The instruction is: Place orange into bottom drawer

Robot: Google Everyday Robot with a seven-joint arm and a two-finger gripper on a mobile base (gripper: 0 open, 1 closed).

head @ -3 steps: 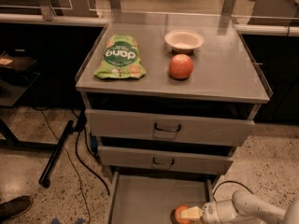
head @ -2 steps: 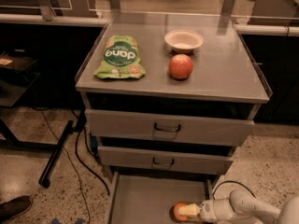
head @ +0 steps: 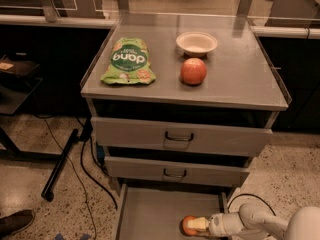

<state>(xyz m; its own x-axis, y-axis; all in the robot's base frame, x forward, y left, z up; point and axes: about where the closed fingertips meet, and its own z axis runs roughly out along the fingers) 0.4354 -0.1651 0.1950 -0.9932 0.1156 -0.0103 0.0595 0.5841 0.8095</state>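
As gripper (head: 194, 225) holds orange (head: 187, 226), inside — bottom drawer (head: 150, 211)

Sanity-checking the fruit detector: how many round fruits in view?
2. A blotchy red-yellow round apple on the grey metal cabinet top, beside the white bowl; a bright round orange in the open bottom drawer, at the robot's hand. Closed drawers could hide more.

We are looking down at a grey metal cabinet (head: 235, 79) standing on a speckled terrazzo floor (head: 35, 144). Black cables (head: 85, 169) are trailing across the floor at its left, beside a black bar (head: 60, 166) that is lying at a slant. Dark benches with a pale ledge (head: 50, 20) are running behind it. A dark shoe (head: 15, 223) is showing at the lower left. The gripper (head: 192, 225) is hanging low at the cabinet's foot, by the bottom edge
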